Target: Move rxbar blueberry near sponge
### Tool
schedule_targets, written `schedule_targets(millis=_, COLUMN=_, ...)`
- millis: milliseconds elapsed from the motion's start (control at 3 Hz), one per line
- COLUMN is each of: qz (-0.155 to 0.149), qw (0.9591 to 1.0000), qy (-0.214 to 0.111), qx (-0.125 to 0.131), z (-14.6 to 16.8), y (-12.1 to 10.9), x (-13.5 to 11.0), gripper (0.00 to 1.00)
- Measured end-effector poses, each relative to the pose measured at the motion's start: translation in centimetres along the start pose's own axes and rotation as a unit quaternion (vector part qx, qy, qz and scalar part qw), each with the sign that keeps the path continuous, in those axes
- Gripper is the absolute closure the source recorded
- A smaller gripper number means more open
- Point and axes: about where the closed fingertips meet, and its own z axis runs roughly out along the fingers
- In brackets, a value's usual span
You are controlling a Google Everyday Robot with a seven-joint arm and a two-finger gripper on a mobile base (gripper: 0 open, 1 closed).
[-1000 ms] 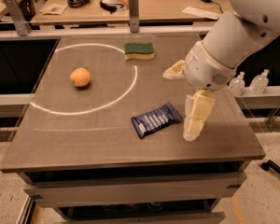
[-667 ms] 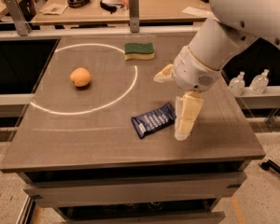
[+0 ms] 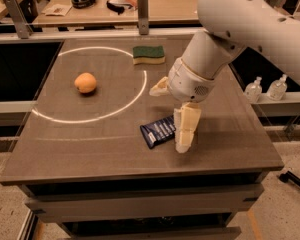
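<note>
The snack bar point(image 3: 158, 132) in its dark blue wrapper lies flat on the counter point(image 3: 90, 149), toward the front and right of the middle. It is turned at a slant, with its left end nearer the front edge. It sits just outside the white ring point(image 3: 80, 120) marked on the counter.

The gripper point(image 3: 168, 119) hangs right over the bar's right end, and its jaws are spread wide, holding nothing. One pale jaw points down and covers the right end of the wrapper, its tip at or just above the counter. Whether it touches the bar cannot be told. The other jaw sticks out to the left, higher up and farther back, clear of the bar. The thick white arm point(image 3: 240, 19) rises from the gripper toward the upper right.

The sponge point(image 3: 149, 54), green side up, rests at the back of the counter against the far right arc of the ring, well apart from the bar. An orange point(image 3: 85, 82) sits inside the ring on the left. Two small clear bottles point(image 3: 253, 89) stand beyond the counter's right edge.
</note>
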Motion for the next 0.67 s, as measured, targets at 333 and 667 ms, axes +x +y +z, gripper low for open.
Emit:
schedule_targets(millis=333, qz=-0.015, qw=0.9997, qy=-0.013, qx=-0.014, z=1.3, y=0.1, x=0.0, gripper=0.0)
schedule_targets(millis=667, qz=-0.028, qw=0.999, qy=-0.022, qx=-0.026, z=2.3, y=0.3, x=0.0, gripper=0.18)
